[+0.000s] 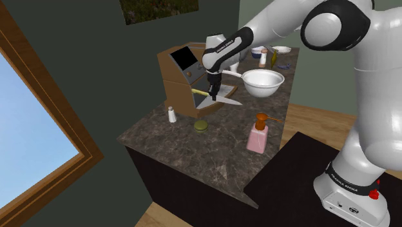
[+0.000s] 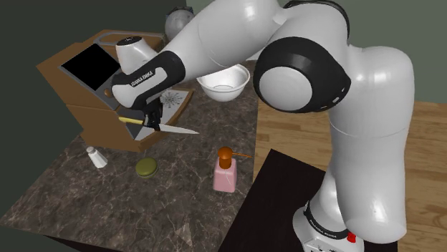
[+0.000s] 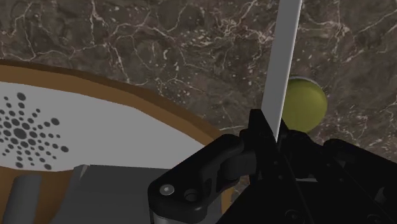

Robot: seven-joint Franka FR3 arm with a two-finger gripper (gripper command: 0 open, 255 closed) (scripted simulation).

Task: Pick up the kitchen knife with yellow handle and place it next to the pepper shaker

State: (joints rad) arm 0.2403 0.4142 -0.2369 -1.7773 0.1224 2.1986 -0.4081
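Yellow-handled kitchen knife (image 1: 228, 100) (image 2: 179, 129) (image 3: 284, 63) hung level above the dark marble counter (image 1: 212, 161), black gripper (image 1: 213, 95) (image 2: 152, 123) clamped where handle met blade. White pepper shaker (image 1: 172, 115) (image 2: 96, 157) stood apart from the knife, lower, toward the shoulder view's left. Olive disc (image 1: 201, 126) lay near the shaker; pink soap dispenser (image 1: 258, 137) stood farther from it.

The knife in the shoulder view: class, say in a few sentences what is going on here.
The black gripper is shut on the yellow-handled knife, holding it roughly level above the dark marbled counter, beside a brown appliance. The small white shaker stands on the counter to the shoulder view's left of the knife, apart from it. The knife is not yet set down beside it.
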